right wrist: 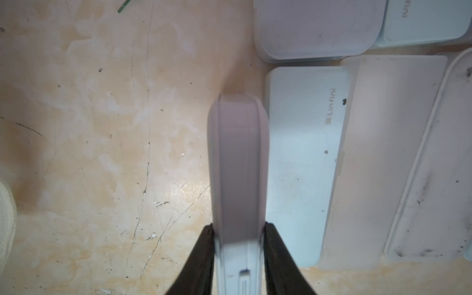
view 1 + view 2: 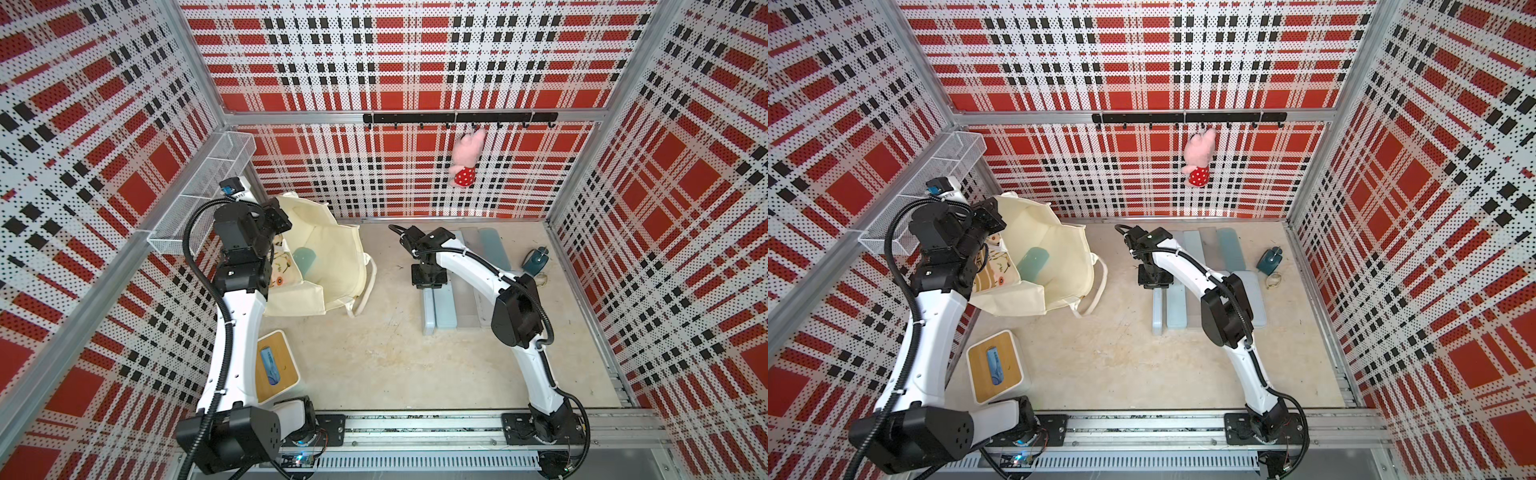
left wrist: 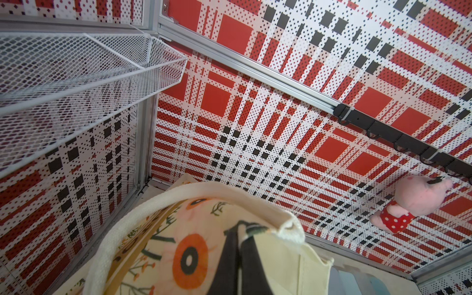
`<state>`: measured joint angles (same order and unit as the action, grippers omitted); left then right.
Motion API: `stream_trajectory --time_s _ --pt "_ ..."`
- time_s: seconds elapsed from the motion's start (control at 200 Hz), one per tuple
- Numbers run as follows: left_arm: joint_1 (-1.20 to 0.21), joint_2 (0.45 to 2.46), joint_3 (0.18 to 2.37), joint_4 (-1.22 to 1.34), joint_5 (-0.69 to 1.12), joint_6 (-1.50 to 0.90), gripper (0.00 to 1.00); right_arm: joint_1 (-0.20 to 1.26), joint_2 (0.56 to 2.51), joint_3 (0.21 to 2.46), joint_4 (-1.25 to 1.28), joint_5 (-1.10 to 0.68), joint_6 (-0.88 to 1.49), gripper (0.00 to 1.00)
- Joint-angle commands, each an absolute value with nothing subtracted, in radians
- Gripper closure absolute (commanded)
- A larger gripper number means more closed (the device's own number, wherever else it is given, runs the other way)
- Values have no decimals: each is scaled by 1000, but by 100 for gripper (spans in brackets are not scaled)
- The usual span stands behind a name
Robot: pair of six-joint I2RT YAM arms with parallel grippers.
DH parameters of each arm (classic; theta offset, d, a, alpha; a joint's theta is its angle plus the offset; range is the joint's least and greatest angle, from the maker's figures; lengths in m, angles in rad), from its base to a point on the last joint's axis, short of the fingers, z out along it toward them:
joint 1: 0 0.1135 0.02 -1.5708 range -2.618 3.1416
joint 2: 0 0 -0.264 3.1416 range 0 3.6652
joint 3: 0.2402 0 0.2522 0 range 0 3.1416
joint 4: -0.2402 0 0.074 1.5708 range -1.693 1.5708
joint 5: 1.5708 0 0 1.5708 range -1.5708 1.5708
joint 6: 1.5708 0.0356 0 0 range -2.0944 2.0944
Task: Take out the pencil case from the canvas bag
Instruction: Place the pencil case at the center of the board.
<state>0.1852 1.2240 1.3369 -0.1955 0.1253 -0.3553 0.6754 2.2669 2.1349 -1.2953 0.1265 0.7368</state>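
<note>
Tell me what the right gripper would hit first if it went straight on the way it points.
The right gripper points down at the table, opening around a pale pencil case standing on its narrow edge. That case is first in line and seems to rest on the table, though contact is hard to judge.

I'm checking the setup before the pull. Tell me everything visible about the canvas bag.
The canvas bag is a cream tote standing at the left rear of the table, with its mouth gaping upward and its sides sagging. The face by the left arm carries an orange flower print. A thick white handle droops to the table. A teal pencil case sits inside. The left pincer is shut on its rim.
</note>
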Motion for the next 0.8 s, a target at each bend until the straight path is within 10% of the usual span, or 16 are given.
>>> stream_trajectory --time_s 0.0,0.24,0.792 --pt "197 1184 1374 -99 131 -359 100 668 2293 2145 -1296 119 744 59" --pt "198 1185 1371 -95 137 -361 100 667 2239 2096 -1221 70 749 32" --pt "203 1171 1350 -100 140 -362 100 696 2105 1929 -991 -120 694 24"
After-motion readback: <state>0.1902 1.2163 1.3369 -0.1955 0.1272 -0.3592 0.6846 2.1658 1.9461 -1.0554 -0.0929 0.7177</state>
